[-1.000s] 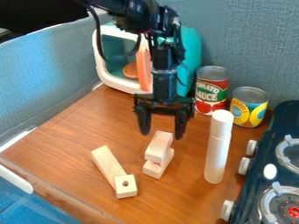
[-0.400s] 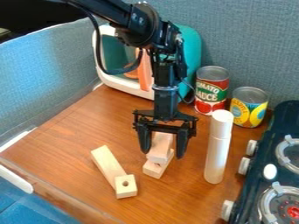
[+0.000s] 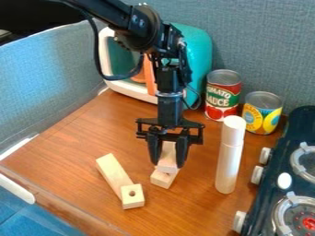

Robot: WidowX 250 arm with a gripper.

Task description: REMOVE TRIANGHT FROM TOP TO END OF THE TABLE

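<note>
Camera view: I count four pieces of pale wood, in two pairs. On the right, the upper block rests on the lower block, and the black gripper hangs over them, its two fingers brought in on either side of the upper block; from this slant they look clamped on it. So the piece at the top is still on its stack, near the middle of the table. The left pair is one long block with one holed block at its near end. There's one tall pale cylinder upright to the right, and two cans beyond it, the tomato can and, to its right, the yellow-and-blue can. The dark stove at the right edge shows two burners. The tabletop is warm brown wood grain; a teal and white box with orange inside stands at the far side, and blue-grey fabric panels rise at the left and far sides.
</note>
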